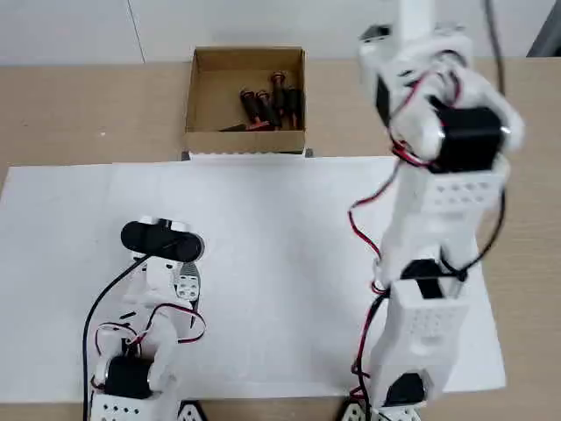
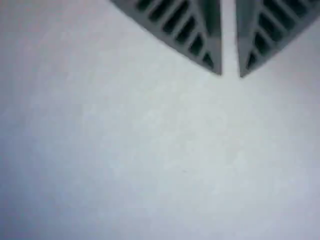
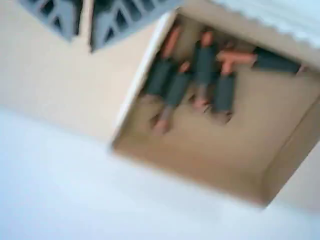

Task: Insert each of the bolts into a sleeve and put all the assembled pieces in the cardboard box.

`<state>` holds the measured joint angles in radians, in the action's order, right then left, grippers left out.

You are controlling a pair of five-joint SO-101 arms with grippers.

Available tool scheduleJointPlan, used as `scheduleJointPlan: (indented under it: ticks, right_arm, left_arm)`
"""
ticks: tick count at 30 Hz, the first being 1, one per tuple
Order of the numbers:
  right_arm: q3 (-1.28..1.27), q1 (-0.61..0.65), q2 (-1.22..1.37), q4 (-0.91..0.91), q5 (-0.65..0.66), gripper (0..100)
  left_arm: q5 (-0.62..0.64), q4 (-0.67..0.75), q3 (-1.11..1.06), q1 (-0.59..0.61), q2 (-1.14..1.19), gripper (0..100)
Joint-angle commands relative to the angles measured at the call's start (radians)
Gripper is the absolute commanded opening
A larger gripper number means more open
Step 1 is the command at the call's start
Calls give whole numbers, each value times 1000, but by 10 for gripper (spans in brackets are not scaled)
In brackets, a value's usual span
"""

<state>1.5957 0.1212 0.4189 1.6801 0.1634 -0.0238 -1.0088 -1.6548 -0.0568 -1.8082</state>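
Note:
The cardboard box (image 1: pixel 203 96) stands at the table's far edge. Several assembled pieces (image 1: pixel 270 105), dark sleeves with red bolts in them, lie together inside it. In the right wrist view the same pieces (image 3: pixel 200 80) lie on the floor of the box (image 3: pixel 200 160). My right gripper (image 3: pixel 84 42) hangs shut and empty over the bare tabletop just outside the box's side wall. The right arm (image 1: pixel 443 140) stretches up to the right of the box. My left gripper (image 2: pixel 230 74) is shut with nothing in it, pointing down at the white paper. The left arm (image 1: pixel 162 241) is folded back near the front left.
A large white paper sheet (image 1: pixel 280 263) covers the middle of the tan table (image 1: pixel 79 105). Red and black cables hang along both arms.

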Motion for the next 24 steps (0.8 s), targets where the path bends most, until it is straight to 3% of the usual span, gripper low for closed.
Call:
scheduleJointPlan:
  ticks: [1,12,24]
  right_arm:
    - [-26,-73,-140,4,-12,2]
    - [-738,-194,-568,-24,-52,2]
    - [-1229,-202,-760,-166,-189,2]
  left_arm:
    - [-2,17,4,0,-9,7]
    - [-2,17,4,0,-9,7]
    - [-2,17,4,0,-9,7]
